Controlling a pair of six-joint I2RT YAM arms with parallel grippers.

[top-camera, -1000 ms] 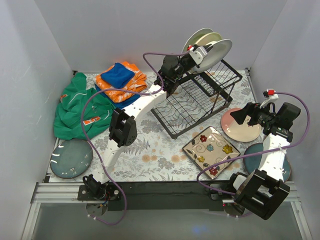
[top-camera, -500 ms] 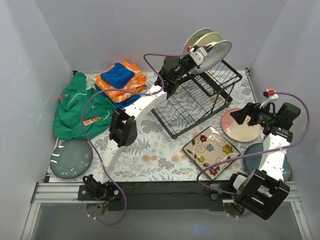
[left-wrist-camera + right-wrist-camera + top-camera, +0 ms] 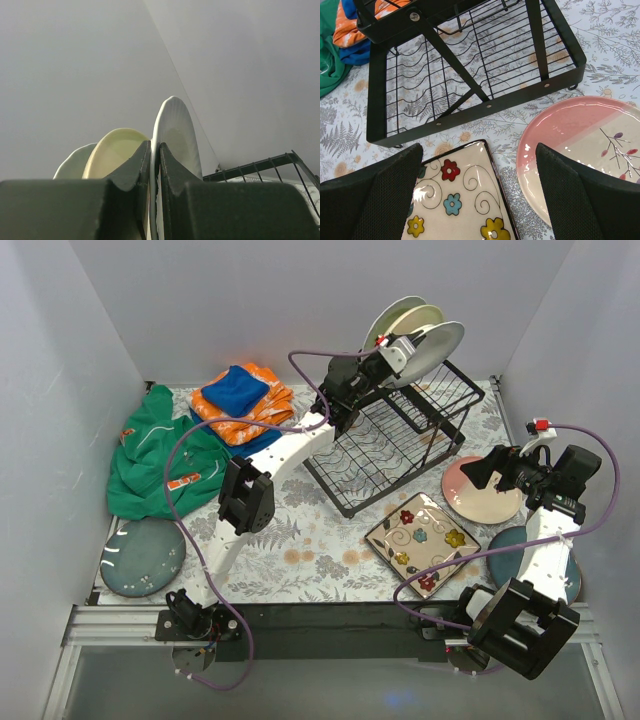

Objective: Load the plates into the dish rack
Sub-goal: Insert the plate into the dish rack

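Note:
The black wire dish rack (image 3: 400, 440) stands at the back right of the table. Three plates stand on edge at its raised upper section: a pale green one (image 3: 70, 162), a pale yellow one (image 3: 117, 147) and a white one (image 3: 438, 345). My left gripper (image 3: 398, 348) is shut on the white plate's (image 3: 175, 130) rim. My right gripper (image 3: 479, 160) hangs open and empty above the table, between the square flowered plate (image 3: 460, 205) and the pink-and-cream plate (image 3: 590, 145). Two dark teal plates lie flat, one front left (image 3: 142, 557), one (image 3: 508, 545) partly under my right arm.
A green garment (image 3: 160, 455) and folded orange and blue cloths (image 3: 240, 395) lie at the back left. Grey walls enclose the table on three sides. The rack's lower slotted tray (image 3: 470, 65) holds nothing that I can see.
My left gripper has barely moved at the rack's top with the white plate still in it. The right arm has not moved.

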